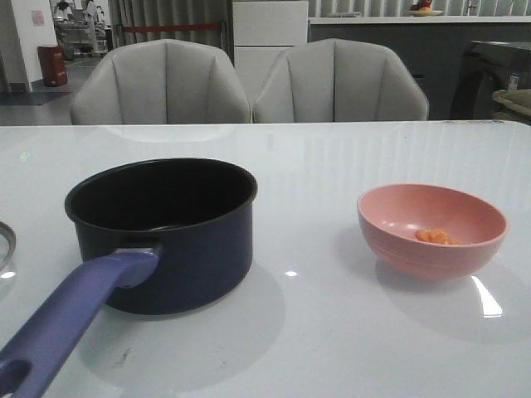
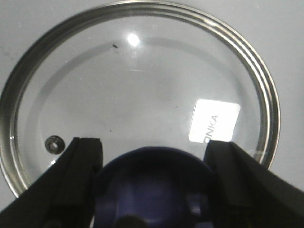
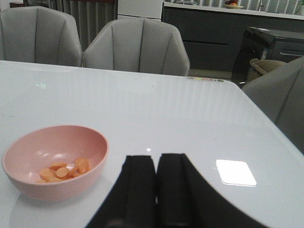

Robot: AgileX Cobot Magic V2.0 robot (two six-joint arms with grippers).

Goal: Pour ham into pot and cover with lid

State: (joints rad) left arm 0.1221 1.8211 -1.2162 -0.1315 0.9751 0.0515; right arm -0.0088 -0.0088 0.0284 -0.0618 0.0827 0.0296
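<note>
Over lid [image 2: 137,95], left hand [image 2: 154,185] closed on knob.

glossy white table [image 1: 332,149], two grey chairs [image 1: 162,83]

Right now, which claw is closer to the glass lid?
Left. The left claw sits closed right over the lid, gripping its blue knob. The right claw is shut, off near the pink bowl.
</note>
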